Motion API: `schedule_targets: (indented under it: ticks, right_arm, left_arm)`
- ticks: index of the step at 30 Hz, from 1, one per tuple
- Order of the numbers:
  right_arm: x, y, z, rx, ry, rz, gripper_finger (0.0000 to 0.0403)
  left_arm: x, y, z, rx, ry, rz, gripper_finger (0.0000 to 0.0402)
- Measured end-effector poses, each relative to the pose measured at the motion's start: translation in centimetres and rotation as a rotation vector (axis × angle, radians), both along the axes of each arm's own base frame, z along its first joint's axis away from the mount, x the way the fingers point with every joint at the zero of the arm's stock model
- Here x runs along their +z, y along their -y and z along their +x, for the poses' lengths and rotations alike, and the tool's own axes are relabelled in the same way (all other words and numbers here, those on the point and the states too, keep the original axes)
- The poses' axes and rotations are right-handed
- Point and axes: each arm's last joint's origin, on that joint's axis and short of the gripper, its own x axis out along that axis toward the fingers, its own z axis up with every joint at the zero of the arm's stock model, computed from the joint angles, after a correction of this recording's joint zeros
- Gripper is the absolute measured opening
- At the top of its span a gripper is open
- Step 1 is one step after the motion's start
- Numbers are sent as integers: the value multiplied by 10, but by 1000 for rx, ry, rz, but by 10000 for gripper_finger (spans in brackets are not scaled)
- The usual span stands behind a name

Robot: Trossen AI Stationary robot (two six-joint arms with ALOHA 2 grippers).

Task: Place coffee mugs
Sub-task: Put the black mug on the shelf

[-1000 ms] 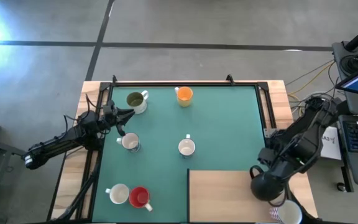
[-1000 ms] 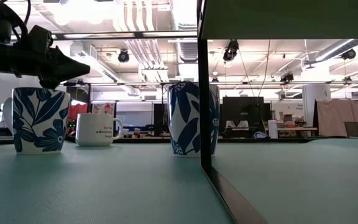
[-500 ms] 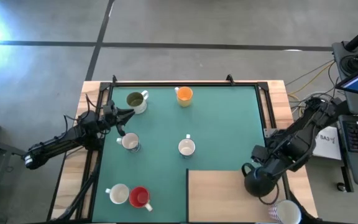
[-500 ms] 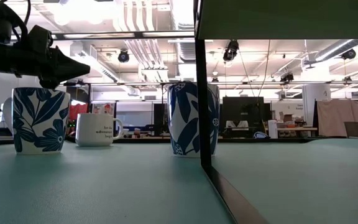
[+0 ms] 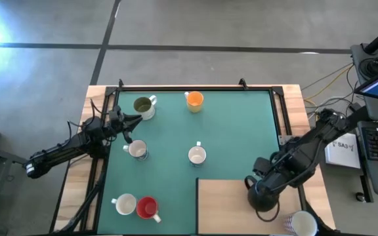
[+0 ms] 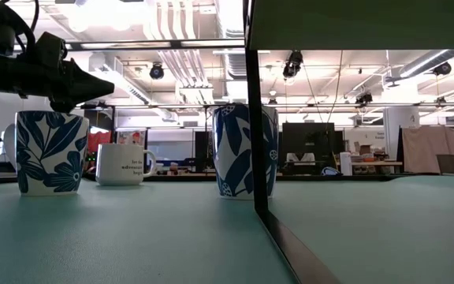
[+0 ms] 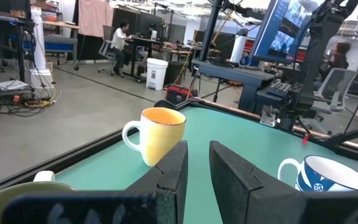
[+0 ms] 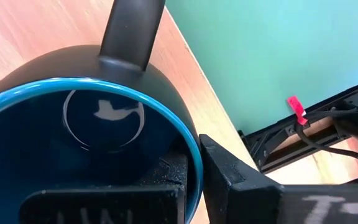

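Right gripper [image 8: 188,174] jaws pinch the dark blue mug [image 5: 262,196] by its rim only; it could swing and slip. Left gripper [image 7: 194,171] jaws slightly spread, empty.

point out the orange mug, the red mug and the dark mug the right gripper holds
orange mug [image 5: 194,100], high view, on its orange inside
red mug [image 5: 147,207], high view, on its inside
dark blue mug [image 8: 73,162], right wrist view, on its blue inside wall

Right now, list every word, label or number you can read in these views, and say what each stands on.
White mug, low view: dark lettering in several lines, too small to read.
Right claw, right wrist view: white marking on its body, cut off, unreadable.
White sheet beside the table: print too blurred.
Nothing else legible.
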Motion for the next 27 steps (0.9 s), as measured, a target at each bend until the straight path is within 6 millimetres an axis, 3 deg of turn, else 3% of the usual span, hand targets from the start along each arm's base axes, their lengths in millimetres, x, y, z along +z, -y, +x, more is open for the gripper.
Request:
schedule_targets:
  ticks: [10,22,27]
  right_arm:
    - [-2,1,6,-39,5,-12,13]
    - [-14,-11,37,48,5,-82,13]
    - [-8,-14,44,60,58,-102,24]
  left_arm:
    - [0,0,0,0,-2,-1,49]
    - [0,0,0,0,-2,-1,49]
    - [0,0,0,0,-2,-1,49]
